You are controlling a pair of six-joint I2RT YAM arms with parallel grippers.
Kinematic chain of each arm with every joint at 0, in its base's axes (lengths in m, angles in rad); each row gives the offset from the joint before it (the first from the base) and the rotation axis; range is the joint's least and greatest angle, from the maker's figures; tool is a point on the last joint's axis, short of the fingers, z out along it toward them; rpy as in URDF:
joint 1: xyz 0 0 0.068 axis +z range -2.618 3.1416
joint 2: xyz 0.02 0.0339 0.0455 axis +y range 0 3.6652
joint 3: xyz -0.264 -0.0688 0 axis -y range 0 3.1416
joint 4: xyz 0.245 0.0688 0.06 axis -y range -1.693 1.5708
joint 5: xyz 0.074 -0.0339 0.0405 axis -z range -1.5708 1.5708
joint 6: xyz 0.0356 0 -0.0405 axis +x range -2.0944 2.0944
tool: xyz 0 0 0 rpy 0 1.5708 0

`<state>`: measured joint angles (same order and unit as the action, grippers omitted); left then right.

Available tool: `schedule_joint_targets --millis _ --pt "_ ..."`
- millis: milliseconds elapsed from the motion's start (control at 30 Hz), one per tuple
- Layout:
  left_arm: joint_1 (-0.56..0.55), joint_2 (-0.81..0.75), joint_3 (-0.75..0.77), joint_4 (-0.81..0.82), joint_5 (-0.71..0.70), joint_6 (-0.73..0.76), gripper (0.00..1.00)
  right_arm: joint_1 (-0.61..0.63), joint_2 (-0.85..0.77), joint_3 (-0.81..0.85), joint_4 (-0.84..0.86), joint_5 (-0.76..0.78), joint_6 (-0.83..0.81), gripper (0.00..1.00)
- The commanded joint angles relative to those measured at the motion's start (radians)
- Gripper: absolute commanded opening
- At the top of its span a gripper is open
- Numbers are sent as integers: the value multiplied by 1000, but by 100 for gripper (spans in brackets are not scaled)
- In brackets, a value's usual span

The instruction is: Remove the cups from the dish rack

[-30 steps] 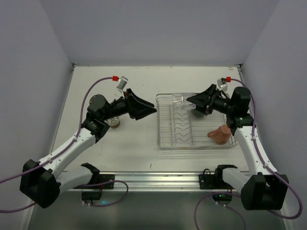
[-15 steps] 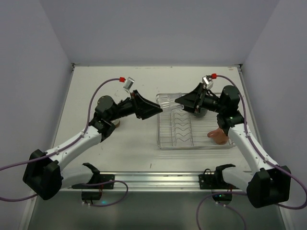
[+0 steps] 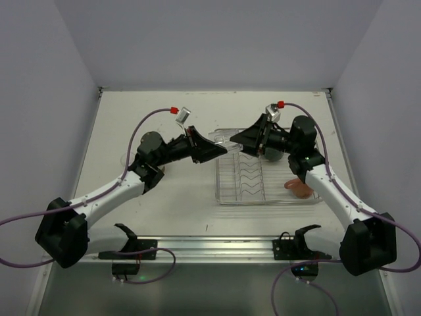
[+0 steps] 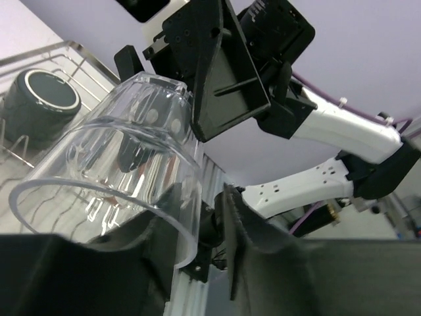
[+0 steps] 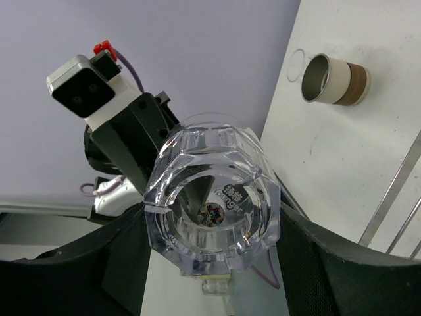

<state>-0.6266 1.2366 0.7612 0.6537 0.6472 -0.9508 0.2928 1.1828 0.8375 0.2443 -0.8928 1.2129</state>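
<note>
My right gripper (image 3: 240,139) is shut on the base of a clear tumbler (image 3: 227,143) and holds it on its side in the air over the left edge of the silver wire dish rack (image 3: 263,199). My left gripper (image 3: 220,150) is open, and its fingers straddle the tumbler's rim wall (image 4: 112,164) with a gap showing. In the right wrist view the tumbler (image 5: 214,191) fills the space between the fingers (image 5: 316,263). A dark grey mug (image 4: 43,105) lies in the rack. A salmon-pink cup (image 3: 299,186) lies at the rack's right end. A cream cup with a brown band (image 5: 335,79) lies on the table.
The rack's zigzag dividers (image 3: 248,172) run down its middle. White walls close in the table on the left, back and right. A metal rail (image 3: 217,247) with the arm bases runs along the near edge.
My right gripper has carried the tumbler up and left out of the rack. My left gripper has moved right until its fingers reach the tumbler's rim.
</note>
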Motion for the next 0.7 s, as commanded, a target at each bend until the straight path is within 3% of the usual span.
schedule_joint_targets --millis 0,67,100,233,267,333,533,633,667 --pt "-5 1 41 52 -11 14 20 12 5 55 66 14 11 0" --pt "-7 -2 49 18 -18 33 2 12 6 61 52 15 -2 0" --pt "-5 -5 55 -5 -27 58 0 12 6 64 24 18 -12 0" --pt "-4 -32 79 -166 -72 130 0 12 3 90 -80 32 -100 44" --pt "-2 -46 87 -199 -89 148 0 12 -3 106 -112 38 -124 71" --pt "4 -60 110 -320 -112 211 0 12 -14 117 -207 63 -189 97" --pt "93 -106 216 -672 -184 365 0 14 -106 176 -551 208 -419 99" --pt "119 -89 305 -893 -269 461 0 12 -141 225 -727 369 -530 99" --pt "120 -75 334 -954 -335 483 0 12 -141 263 -776 494 -558 99"
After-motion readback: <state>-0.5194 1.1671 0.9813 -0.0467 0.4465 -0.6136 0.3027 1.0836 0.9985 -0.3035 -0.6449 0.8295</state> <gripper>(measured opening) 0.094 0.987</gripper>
